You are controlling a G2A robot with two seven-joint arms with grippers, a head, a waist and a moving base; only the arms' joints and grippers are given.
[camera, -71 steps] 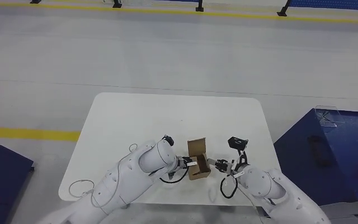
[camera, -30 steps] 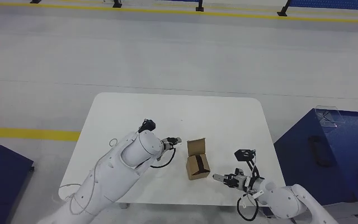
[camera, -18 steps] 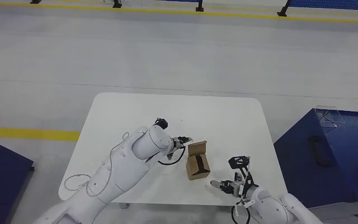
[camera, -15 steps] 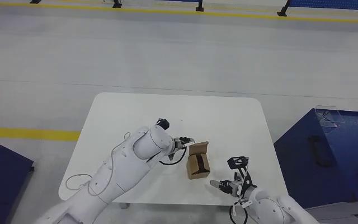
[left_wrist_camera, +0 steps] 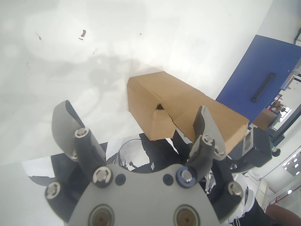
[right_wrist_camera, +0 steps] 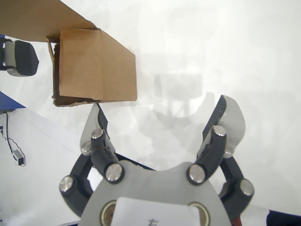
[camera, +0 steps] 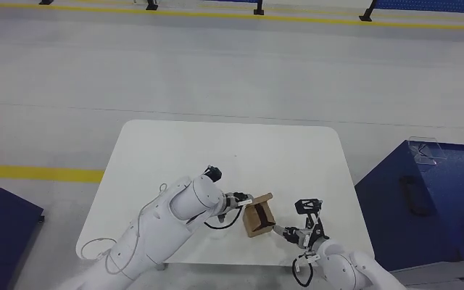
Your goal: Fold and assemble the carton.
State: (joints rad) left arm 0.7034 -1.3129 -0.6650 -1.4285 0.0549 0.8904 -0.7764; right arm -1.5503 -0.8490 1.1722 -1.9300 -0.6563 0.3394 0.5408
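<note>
While the small brown cardboard carton (camera: 259, 215) stands on the white round-cornered table (camera: 217, 145), close to the table's front edge and somewhat towards its right corner, both arms flank it. Its lid flap leans at a slant over the open top and is not pressed flat. In the left wrist view the carton (left_wrist_camera: 183, 109) shows a folded panel with a small gap at one corner seam.

On the carton's left side is the left gripper (camera: 246, 200), its jaws spread wide and gripping nothing. From its own camera the left gripper (left_wrist_camera: 131, 108) has one finger (left_wrist_camera: 204, 128) overlapping the slanted flap; whether it touches the cardboard cannot be told.

At the carton's front right corner is the right gripper (camera: 283, 233), likewise spread wide and empty. In its wrist view the right gripper (right_wrist_camera: 160, 103) has one fingertip (right_wrist_camera: 100, 116) just beside the ragged lower edge of the carton (right_wrist_camera: 94, 66), the other finger well apart from it over bare table.

Beyond the table's right edge stands a dark blue cabinet (camera: 413, 203).
</note>
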